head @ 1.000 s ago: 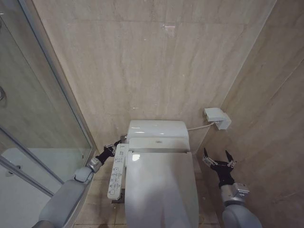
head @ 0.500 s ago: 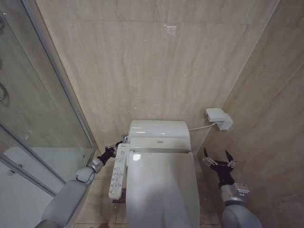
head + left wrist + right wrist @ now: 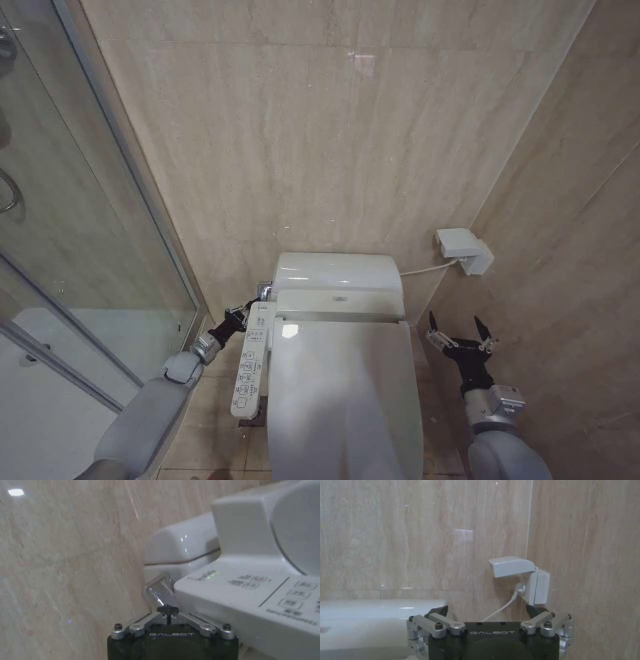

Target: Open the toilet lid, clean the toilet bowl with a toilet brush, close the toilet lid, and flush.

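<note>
The toilet lid (image 3: 345,400) lies closed and flat, and the toilet bowl is hidden under it. The toilet brush is out of view. My left gripper (image 3: 248,311) is shut, its tips together at the back left of the toilet, between the button panel (image 3: 250,365) and the wall. In the left wrist view the shut tips (image 3: 168,610) sit right at a small chrome lever (image 3: 160,590) beside the tank (image 3: 175,551). My right gripper (image 3: 458,331) hangs open to the right of the toilet, holding nothing, fingers (image 3: 436,624) spread wide.
A glass shower partition (image 3: 90,230) closes off the left side. A white wall box (image 3: 462,250) with a cable running to the tank (image 3: 338,270) sits on the right wall, which stands close to the right arm. Tiled floor shows on both sides of the toilet.
The camera has shifted a little, so the whole picture slid. My left gripper has edged closer to the tank's left side. The right gripper has kept its place.
</note>
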Controlling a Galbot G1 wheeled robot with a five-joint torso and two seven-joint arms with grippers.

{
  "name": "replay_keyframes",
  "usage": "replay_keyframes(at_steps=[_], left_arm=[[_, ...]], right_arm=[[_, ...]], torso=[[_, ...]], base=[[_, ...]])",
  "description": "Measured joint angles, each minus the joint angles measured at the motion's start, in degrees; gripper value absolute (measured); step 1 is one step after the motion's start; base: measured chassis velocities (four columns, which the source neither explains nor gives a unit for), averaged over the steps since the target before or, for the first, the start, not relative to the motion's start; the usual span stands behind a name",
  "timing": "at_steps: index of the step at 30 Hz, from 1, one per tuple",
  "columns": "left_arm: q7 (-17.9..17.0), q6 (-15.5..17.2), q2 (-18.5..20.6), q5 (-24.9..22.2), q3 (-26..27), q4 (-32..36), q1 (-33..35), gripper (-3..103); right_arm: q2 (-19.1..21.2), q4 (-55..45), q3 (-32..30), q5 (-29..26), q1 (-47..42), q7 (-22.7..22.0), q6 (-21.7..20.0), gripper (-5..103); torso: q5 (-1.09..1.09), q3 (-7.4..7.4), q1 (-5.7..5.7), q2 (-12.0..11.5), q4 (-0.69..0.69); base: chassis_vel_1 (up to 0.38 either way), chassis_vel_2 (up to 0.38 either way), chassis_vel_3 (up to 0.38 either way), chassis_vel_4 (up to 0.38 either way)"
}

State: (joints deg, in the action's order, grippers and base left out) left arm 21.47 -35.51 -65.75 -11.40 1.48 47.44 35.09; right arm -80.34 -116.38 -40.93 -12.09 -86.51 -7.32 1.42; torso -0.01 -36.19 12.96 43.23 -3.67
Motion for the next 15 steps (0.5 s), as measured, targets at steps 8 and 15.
replay_keyframes(at_steps=[8, 15], left_arm=[[0.4, 0.0, -0.5, 0.1, -0.8, -1.6, -1.5, 0], [0.4, 0.0, -0.7, -0.2, -1.6, -1.8, -2.2, 0]], right_arm=[[0.0, 0.0, 0.0, 0.0, 0.0, 0.0, 0.0, 100], [0.0, 0.0, 0.0, 0.0, 0.0, 0.0, 0.0, 100]], torso=[[0.00, -0.01, 0.00, 0.0, 0.01], [0.02, 0.00, 0.00, 0.0, 0.02]], base=[[0.000, 0.000, 0.000, 0.000], [0.000, 0.000, 0.000, 0.000]])
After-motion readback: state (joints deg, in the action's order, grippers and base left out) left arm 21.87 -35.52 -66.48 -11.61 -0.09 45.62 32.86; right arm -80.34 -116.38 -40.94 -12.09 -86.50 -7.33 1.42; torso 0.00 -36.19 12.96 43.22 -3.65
